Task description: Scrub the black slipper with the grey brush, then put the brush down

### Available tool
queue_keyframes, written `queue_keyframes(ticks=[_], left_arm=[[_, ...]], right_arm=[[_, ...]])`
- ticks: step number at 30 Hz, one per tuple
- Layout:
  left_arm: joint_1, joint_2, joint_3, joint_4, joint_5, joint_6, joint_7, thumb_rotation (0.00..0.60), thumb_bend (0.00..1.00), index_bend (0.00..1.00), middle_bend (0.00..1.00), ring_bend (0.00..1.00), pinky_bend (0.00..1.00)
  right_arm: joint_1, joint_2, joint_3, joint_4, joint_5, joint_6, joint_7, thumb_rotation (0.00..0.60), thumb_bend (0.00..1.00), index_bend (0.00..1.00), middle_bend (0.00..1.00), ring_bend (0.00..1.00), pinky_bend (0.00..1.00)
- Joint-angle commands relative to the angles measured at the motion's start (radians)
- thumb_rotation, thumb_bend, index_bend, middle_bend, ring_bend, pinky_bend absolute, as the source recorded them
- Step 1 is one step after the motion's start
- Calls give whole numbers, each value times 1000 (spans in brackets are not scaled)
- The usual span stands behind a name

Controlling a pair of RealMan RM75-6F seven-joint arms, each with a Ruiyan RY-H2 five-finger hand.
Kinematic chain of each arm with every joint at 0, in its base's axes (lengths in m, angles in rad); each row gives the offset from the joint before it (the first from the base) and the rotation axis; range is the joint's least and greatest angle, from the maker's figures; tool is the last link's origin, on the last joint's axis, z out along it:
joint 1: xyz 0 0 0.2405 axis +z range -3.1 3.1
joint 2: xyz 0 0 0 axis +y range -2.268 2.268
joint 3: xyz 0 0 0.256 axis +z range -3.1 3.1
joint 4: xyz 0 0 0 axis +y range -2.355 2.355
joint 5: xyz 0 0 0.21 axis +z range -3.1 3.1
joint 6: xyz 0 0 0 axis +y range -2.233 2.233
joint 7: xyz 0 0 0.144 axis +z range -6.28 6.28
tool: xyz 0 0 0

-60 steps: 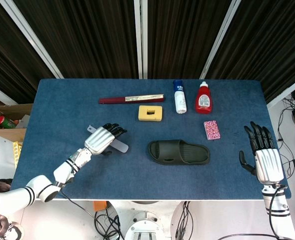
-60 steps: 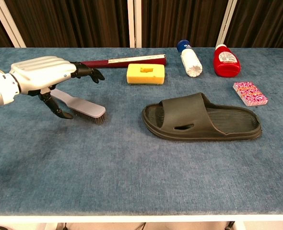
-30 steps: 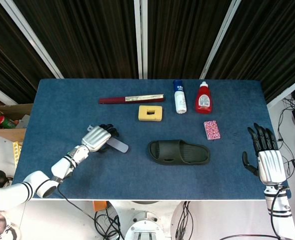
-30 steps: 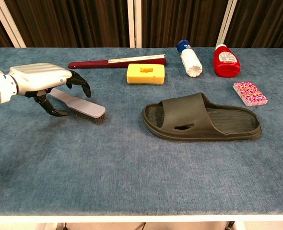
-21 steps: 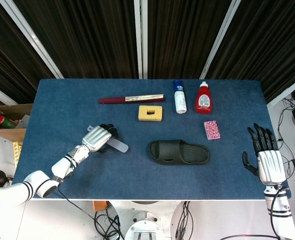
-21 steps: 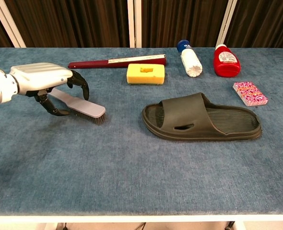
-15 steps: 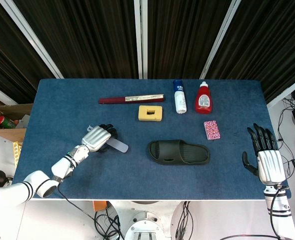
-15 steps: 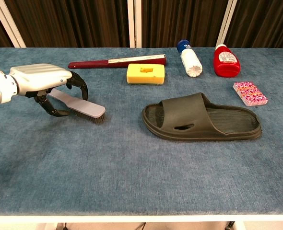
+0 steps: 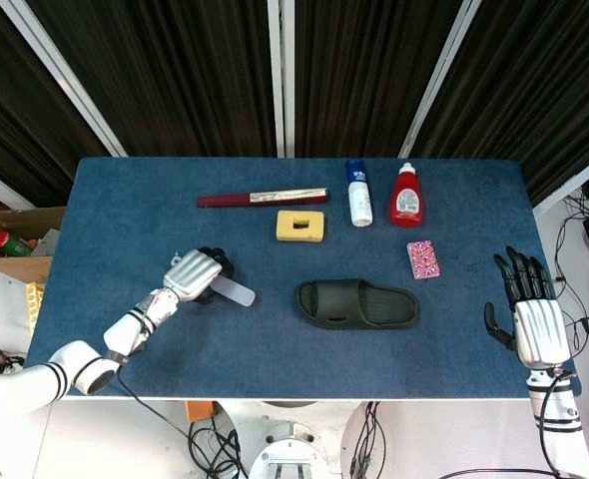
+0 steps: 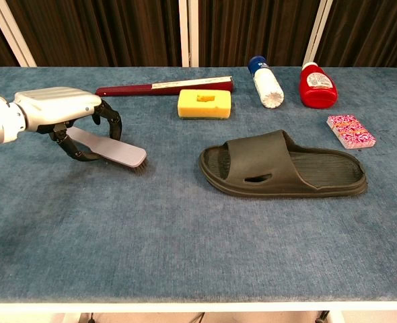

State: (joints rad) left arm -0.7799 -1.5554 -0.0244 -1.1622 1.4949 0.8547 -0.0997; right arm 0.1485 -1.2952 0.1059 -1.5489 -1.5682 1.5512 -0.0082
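The black slipper lies flat at the middle of the blue table, sole down, also seen in the chest view. To its left is the grey brush, its head pointing toward the slipper with the bristles down. My left hand grips the brush's handle: in the chest view the fingers curl over it and the thumb hooks beneath. My right hand hovers open by the table's right edge, well away from the slipper, and only the head view shows it.
Along the back stand a maroon flat stick, a yellow sponge, a white bottle with a blue cap and a red bottle. A pink patterned packet lies right of the slipper. A cardboard box sits off the table's left side.
My left hand's fingers have curled down from spread to closed around the brush handle, and the brush head has tipped up slightly. My right hand drew back a little toward the table's edge.
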Motion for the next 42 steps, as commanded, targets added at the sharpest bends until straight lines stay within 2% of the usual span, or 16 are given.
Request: queue_keyframes(ticks=[1, 6, 12, 17, 19, 22, 26, 28, 30, 32, 33, 35, 38, 40, 41, 42], left_arm=[[5, -7, -8, 4, -2, 18, -38, 600, 311, 607, 463, 274, 368], [13, -11, -17, 7, 14, 63, -136, 600, 321, 673, 571, 361, 434], [26, -5, -25, -1, 48, 135, -357, 600, 347, 718, 648, 502, 545], [33, -9, -25, 13, 62, 169, -450, 600, 347, 748, 767, 867, 896], [39, -19, -30, 27, 61, 190, -458, 600, 346, 766, 856, 978, 983], [53, -40, -42, 49, 54, 229, -451, 600, 356, 784, 990, 1000, 1000], [63, -54, -52, 74, 43, 250, -435, 600, 372, 773, 1000, 1000, 1000], [57, -39, -41, 72, 49, 231, -419, 600, 351, 611, 1000, 1000, 1000], [56, -30, -35, 64, 55, 225, -424, 573, 259, 303, 1000, 1000, 1000], [55, -16, -28, 41, 48, 203, -452, 429, 139, 57, 1000, 1000, 1000], [55, -11, -28, 32, 45, 197, -464, 365, 96, 14, 1000, 1000, 1000], [54, 0, -29, 15, 39, 189, -482, 328, 36, 0, 1000, 1000, 1000], [51, 20, -29, -15, 37, 177, -504, 376, 4, 0, 1000, 1000, 1000], [48, 38, -33, -43, 30, 166, -507, 546, 0, 0, 1000, 1000, 1000], [52, 41, -42, -53, 20, 173, -502, 589, 0, 23, 1000, 1000, 1000], [64, 29, -66, -53, -6, 202, -468, 600, 11, 140, 1000, 1000, 1000]], right_arm=[[0, 0, 0, 1, 0, 0, 1, 600, 511, 0, 0, 0, 0], [0, -2, -1, 5, 0, -1, 5, 600, 512, 0, 0, 0, 0], [2, -3, -3, 11, -2, -3, 13, 600, 511, 0, 0, 0, 0], [1, -3, -4, 14, -2, -4, 21, 600, 504, 0, 0, 0, 0], [1, -3, -5, 15, -1, -6, 23, 600, 497, 0, 0, 0, 0], [0, -3, -4, 17, 5, -8, 22, 600, 489, 0, 0, 0, 0], [-1, -4, -3, 16, 13, -12, 14, 600, 480, 0, 0, 0, 0], [-2, -3, -3, 16, 15, -13, 12, 600, 484, 0, 0, 0, 0], [-1, -4, -2, 15, 17, -15, 9, 600, 494, 0, 0, 0, 0], [-1, -5, -3, 14, 17, -16, 6, 600, 507, 0, 0, 0, 0], [-1, -5, -3, 14, 17, -16, 5, 600, 511, 0, 0, 0, 0], [-1, -7, -3, 14, 17, -17, 2, 600, 517, 0, 0, 0, 0], [-2, -9, -1, 12, 24, -16, -4, 600, 525, 0, 0, 0, 0], [-3, -9, 1, 10, 26, -14, -9, 600, 527, 0, 0, 0, 0], [-3, -9, 2, 9, 26, -14, -10, 600, 527, 0, 0, 0, 0], [-3, -9, 2, 8, 26, -14, -10, 600, 527, 0, 0, 0, 0]])
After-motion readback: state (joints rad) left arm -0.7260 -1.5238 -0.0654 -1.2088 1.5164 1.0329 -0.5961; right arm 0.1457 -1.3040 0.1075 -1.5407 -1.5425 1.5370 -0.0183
